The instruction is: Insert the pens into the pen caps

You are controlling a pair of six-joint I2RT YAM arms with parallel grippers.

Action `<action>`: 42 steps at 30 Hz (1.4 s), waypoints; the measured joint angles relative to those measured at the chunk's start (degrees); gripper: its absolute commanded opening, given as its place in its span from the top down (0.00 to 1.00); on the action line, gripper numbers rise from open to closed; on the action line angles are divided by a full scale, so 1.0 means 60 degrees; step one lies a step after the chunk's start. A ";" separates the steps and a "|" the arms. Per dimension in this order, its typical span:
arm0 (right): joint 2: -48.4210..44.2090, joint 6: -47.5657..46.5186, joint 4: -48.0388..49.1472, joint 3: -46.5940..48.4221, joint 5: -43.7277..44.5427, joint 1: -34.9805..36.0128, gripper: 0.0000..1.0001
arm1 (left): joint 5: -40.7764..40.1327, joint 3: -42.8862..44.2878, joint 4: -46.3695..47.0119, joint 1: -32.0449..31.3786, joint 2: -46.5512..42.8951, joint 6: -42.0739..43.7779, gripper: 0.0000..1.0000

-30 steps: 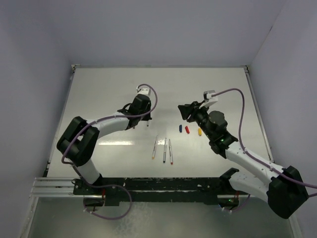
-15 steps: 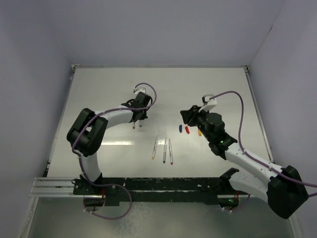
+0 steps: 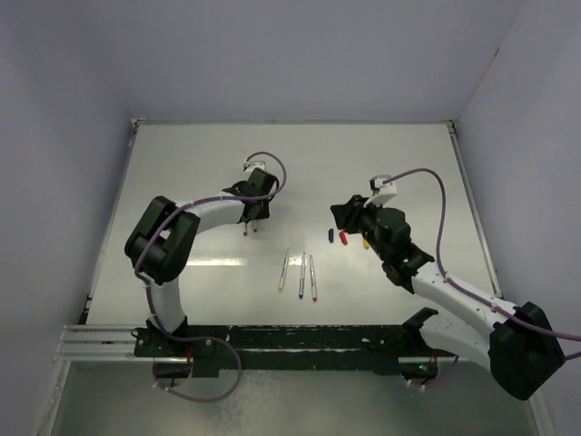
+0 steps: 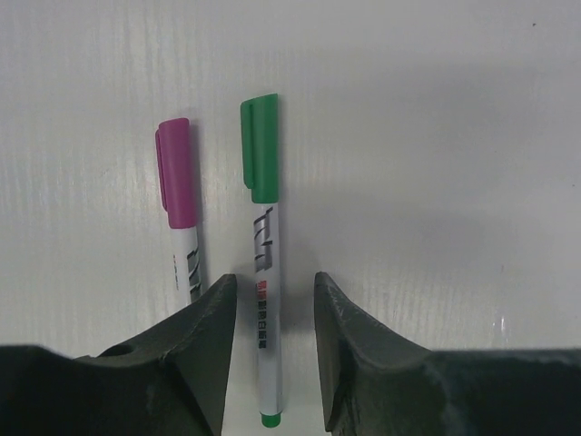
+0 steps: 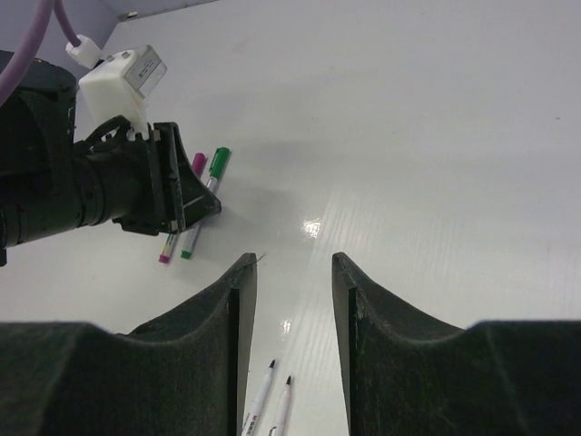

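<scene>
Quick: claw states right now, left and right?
Left claw: open, either side of the green-capped pen, not gripping it.
Right claw: open, empty.

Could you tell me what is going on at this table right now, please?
Two robot arms are putting caps on marker pens. The left pincer stands open over the green-capped pen, which lies on the table beside the purple-capped pen; both already wear their caps. Three uncapped pens lie side by side mid-table. The blue cap, red cap and yellow cap lie loose close to the right pincer, which is open and empty.
</scene>
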 measured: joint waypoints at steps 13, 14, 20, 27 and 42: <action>0.0000 0.0510 -0.0029 -0.0018 0.1228 -0.0015 0.22 | 0.0780 0.0004 -0.0018 0.0004 -0.1504 0.0215 0.49; 0.0000 0.0605 -0.0073 -0.0018 0.1424 -0.0029 0.22 | 0.0816 0.0004 -0.0011 0.0004 -0.1723 0.0262 0.48; -0.0026 0.1027 -0.0601 -0.0018 0.2459 -0.0543 0.24 | 0.0976 -0.0375 0.0055 -0.0182 -0.2707 0.0302 0.48; -0.0393 0.1402 -0.1636 -0.0022 0.2386 -0.2506 0.31 | 0.0685 -0.1297 -0.0517 -0.1705 -0.3104 0.0321 0.47; 0.0291 0.2342 -0.2983 -0.0029 0.2470 -0.2634 0.38 | 0.1355 -0.2310 -0.1224 -0.3406 -0.3665 0.0266 0.36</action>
